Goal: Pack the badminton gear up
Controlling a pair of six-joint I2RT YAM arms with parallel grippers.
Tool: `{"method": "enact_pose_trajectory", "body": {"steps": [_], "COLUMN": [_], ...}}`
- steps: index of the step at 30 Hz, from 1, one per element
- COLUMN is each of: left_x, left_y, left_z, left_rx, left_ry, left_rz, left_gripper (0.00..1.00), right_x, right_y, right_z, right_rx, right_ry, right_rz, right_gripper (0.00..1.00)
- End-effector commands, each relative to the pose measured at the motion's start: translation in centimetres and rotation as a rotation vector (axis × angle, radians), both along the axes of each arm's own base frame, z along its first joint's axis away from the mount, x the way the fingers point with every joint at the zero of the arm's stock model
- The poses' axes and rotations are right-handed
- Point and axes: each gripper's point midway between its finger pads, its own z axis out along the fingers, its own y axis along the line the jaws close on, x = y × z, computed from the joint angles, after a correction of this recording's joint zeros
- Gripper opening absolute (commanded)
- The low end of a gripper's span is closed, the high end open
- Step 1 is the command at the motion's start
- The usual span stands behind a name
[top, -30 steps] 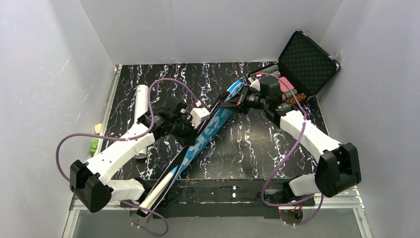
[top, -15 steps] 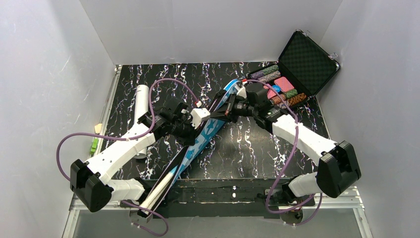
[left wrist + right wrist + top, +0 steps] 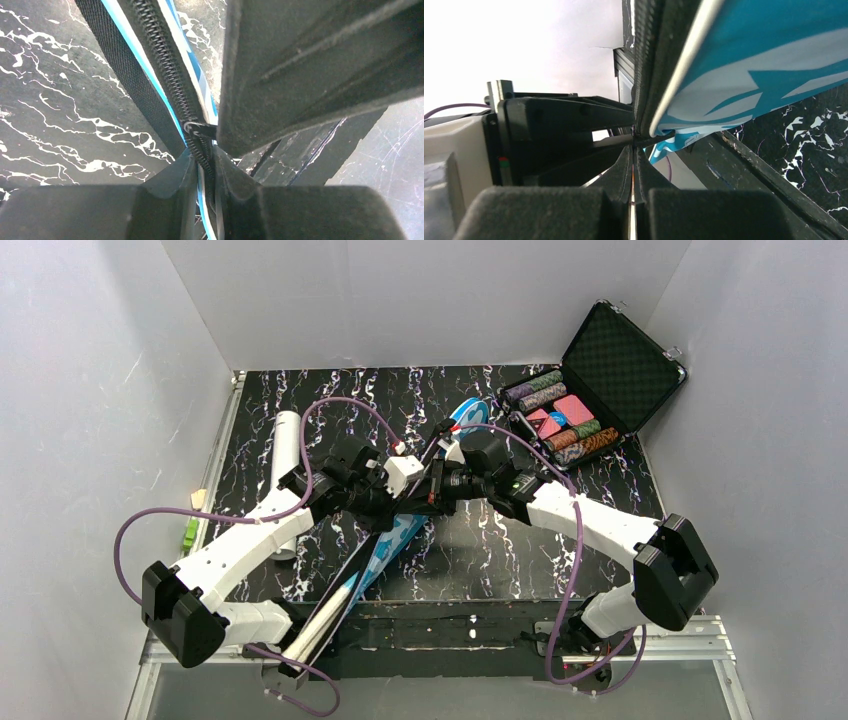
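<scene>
The blue bag (image 3: 398, 532) lies diagonally across the black marbled table, with a white near end. My left gripper (image 3: 385, 508) is shut on the bag's zipper edge (image 3: 205, 165), just below the zipper slider (image 3: 192, 128). My right gripper (image 3: 432, 488) is beside it, shut on the thin zipper pull (image 3: 639, 141) under the bag's blue side (image 3: 764, 65). The long white tube (image 3: 285, 445) lies at the left. No shuttlecocks are in view.
An open black hard case (image 3: 610, 365) with coloured chips (image 3: 560, 420) stands at the back right. A small green object (image 3: 189, 532) sits off the table's left edge. White walls enclose three sides.
My right gripper has moved left and nearer along the bag's zipper until it is next to the left gripper, uncovering the chip case. The left arm has held still.
</scene>
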Motion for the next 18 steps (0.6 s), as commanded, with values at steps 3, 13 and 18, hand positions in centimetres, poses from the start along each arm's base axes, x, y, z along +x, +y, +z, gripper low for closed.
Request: {"method": "enact_pose_trajectory", "body": {"steps": [3, 13, 18], "left_x": [1.6, 0.8, 5.4], "left_y": [-2.0, -2.3, -1.6], "left_z": [3.6, 6.2, 7.4], "left_rx": [-0.105, -0.190, -0.236], "left_ry": [-0.082, -0.033, -0.076], "left_rz": [0.001, -0.019, 0.107], "left_gripper": [0.32, 0.74, 0.68], "right_x": [-1.2, -0.9, -0.8], "right_y": [0.1, -0.4, -0.6], "right_z": [-0.2, -0.3, 0.4], "right_rx": [0.001, -0.024, -0.009], "right_ry": [-0.005, -0.023, -0.039], "right_rz": [0.030, 0.001, -0.015], "right_gripper": [0.01, 0.01, 0.01]}}
